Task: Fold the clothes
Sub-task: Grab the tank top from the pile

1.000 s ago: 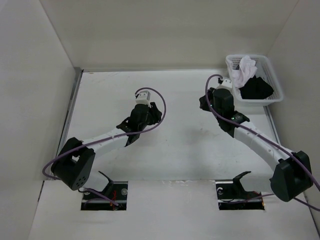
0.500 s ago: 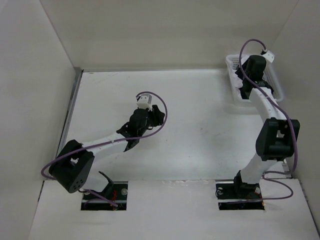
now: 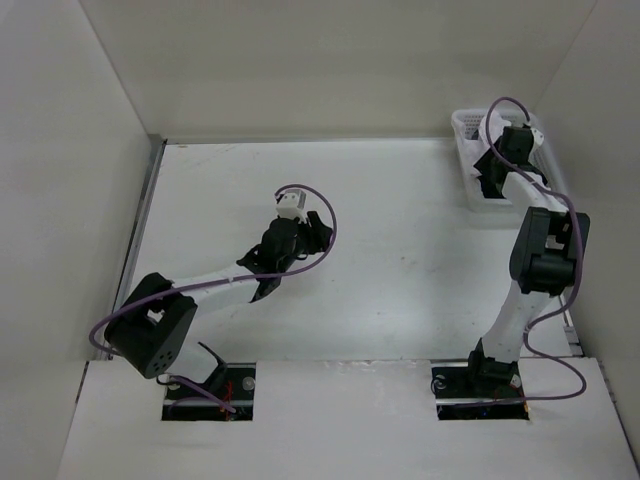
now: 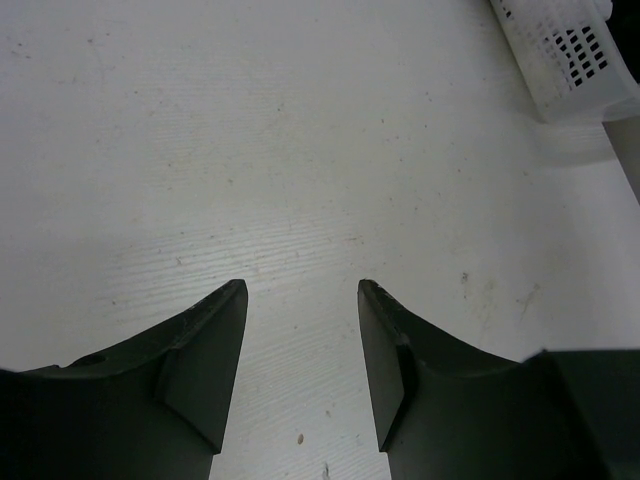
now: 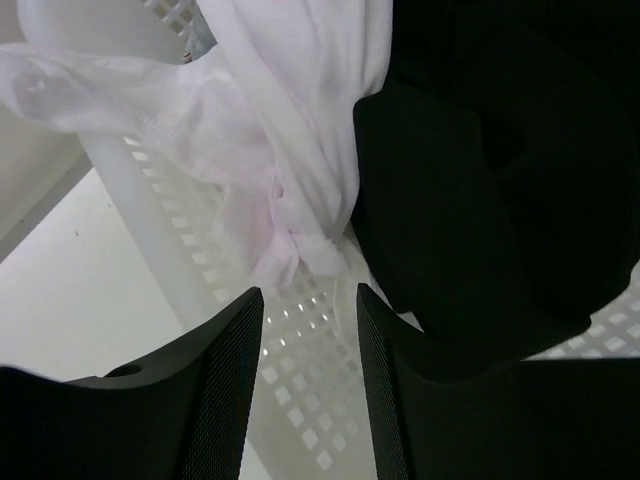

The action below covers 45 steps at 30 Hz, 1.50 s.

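Swung across from mid-table, the right gripper (image 5: pixel 305 300) hangs over the lattice plastic basket (image 5: pixel 300 390) at the table's (image 4: pixel 300 150) far right corner. Its fingers are parted, empty, at the crumpled thin white clothes (image 5: pixel 300 120) (black cloth (image 5: pixel 470 200) alongside). The left gripper (image 4: pixel 300 290) gapes too.

From above, the right arm (image 3: pixel 512 152) lies over the basket (image 3: pixel 465 135) and covers part of its inside. The basket's left side shows there, and some of its contents and the right gripper (image 5: pixel 308 295) within it can be made out. In the right wrist view, the clothes (image 5: pixel 300 120) in the basket run off the top edge, so their shape cannot be told. The dark cloth (image 5: pixel 470 200) beside them is cut by the top and right edges. The left wrist view catches only one clipped corner of the basket.
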Motion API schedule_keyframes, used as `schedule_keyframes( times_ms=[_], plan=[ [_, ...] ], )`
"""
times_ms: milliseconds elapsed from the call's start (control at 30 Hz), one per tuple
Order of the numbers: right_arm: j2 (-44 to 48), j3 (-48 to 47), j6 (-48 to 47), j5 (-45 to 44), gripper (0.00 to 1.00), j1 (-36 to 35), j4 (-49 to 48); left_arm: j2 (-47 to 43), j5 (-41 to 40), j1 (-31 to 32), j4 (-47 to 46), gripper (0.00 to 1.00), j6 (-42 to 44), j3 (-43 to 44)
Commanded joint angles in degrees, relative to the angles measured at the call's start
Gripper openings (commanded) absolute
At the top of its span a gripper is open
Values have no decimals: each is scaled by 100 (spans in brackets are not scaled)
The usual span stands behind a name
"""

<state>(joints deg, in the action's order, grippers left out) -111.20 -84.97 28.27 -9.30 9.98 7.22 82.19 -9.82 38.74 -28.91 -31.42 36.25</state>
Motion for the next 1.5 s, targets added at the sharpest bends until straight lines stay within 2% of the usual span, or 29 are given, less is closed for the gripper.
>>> schedule_keyframes(
  times_ms=[0,200,333,433,500,600,733,867,1133,1267,1367,1467],
  plan=[
    [-165,-476,20,253,48,123,-257,-2,121,-20,-440,47,-84,-21],
    [-490,-687,47,262,48,158,-213,51,121,-20,-458,47,-84,-4],
    [-631,-819,64,271,42,141,-204,77,121,-29,-476,47,-84,-4],
    [-666,-925,64,306,25,123,-177,95,121,-38,-476,47,-84,5],
    [-605,-943,91,262,9,123,-177,104,121,-38,-476,47,-84,5],
    [-132,-637,161,245,3,123,-606,113,121,-55,-476,47,-84,14],
    [939,-222,371,323,2,9,-1442,157,191,-91,-476,47,-119,40],
    [1661,-713,521,622,2,-342,-1426,131,209,-204,-476,47,-215,40],
    [2014,-2899,1092,1105,3,-1431,-1443,-343,183,-661,-344,47,-575,-135],
    [2101,-3886,1032,1368,4,-2099,-1644,-835,121,-1021,-46,47,-839,-258],
    [2522,-3415,856,1737,5,-2617,-2171,-1213,25,-1355,200,48,-1032,-381],
    [3190,-1495,812,2002,6,-3110,-2672,-1547,-81,-1768,385,50,-1313,-592]
  ],
)
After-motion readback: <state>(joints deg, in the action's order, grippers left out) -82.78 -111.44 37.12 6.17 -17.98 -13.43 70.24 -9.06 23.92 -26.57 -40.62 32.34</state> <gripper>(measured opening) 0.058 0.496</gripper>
